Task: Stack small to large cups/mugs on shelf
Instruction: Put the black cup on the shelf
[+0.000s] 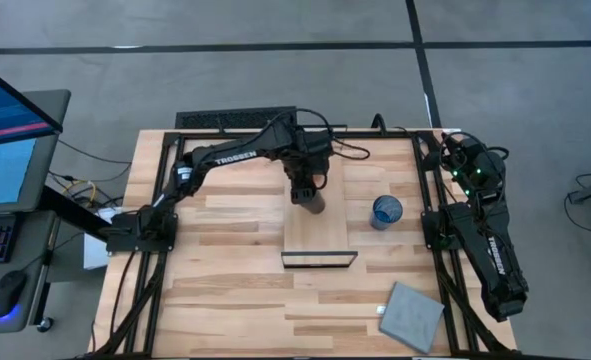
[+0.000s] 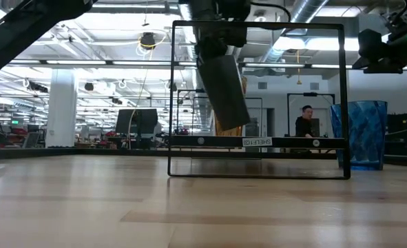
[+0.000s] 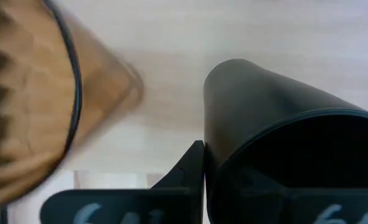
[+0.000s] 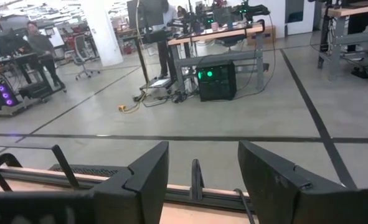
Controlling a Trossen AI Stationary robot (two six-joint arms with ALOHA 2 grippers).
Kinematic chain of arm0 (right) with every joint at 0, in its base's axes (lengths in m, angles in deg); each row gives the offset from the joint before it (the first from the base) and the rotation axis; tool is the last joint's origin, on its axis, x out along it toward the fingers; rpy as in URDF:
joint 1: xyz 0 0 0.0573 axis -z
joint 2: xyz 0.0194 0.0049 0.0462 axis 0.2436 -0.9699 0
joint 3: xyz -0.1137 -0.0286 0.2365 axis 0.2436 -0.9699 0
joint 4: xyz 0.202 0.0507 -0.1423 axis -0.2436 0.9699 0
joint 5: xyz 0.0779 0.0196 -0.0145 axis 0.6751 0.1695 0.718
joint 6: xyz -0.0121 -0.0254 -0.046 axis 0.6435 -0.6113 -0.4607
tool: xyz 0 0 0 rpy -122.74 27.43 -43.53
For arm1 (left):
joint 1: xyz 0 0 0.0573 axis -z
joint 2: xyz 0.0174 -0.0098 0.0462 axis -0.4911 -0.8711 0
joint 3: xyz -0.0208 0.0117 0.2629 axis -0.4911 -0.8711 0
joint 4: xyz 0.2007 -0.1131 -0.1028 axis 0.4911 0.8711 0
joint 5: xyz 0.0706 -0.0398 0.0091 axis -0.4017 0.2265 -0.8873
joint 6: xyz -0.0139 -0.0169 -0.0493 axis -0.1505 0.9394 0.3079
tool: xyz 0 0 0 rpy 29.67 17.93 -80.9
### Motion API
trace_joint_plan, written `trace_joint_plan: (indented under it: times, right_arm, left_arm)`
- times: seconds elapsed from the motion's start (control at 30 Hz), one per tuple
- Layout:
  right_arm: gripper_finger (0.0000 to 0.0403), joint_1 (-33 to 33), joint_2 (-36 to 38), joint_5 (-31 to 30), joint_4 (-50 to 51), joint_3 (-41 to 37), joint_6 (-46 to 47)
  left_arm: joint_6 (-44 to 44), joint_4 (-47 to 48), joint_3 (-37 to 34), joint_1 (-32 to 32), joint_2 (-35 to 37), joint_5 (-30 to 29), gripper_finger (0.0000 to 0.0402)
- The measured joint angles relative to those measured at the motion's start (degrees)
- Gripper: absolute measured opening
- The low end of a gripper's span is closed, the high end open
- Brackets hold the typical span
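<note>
The table (image 1: 225, 300), a light butcher-block top in a black frame, carries everything. The shelf (image 1: 318, 215), a long narrow plank, lies near the table's centre, its thin black metal frame at the end toward the front edge.

The left arm reaches from the left edge to the shelf's far end. The left gripper (image 1: 306, 192) holds the black cup (image 2: 224, 89) by its rim: in the left wrist view one finger (image 3: 187, 171) shows against the outside of the cup wall, so the jaws are closed narrowly on that wall. In the low view the cup hangs tilted, clear of the plank. Just beside it stands the amber tumbler (image 3: 28, 99) at the shelf's far end; in the low view it (image 2: 232, 120) shows behind the black cup.

The blue cup (image 1: 386, 211) stands upright on the table, just off the shelf's right edge.

The right arm waits folded along the right edge, right gripper (image 4: 199, 180) pointing off the table, fingers half open and holding nothing.

Judgement: the step in hand is carrying the black cup into place on the shelf by the tumbler. The next move calls for righting the tilt, lowering without knocking the tumbler, then releasing. The blue cup is not yet shelved
</note>
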Motion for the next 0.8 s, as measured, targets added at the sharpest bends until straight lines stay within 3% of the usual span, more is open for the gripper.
trace_joint_plan:
  times: [0.8]
  right_arm:
    - [0.0214,0.00,-0.01,-0.02,0.00,0.00,0.00]
  left_arm:
    - [-1.84,0.68,-0.33,-0.21,-0.54,1.26,0.0000]
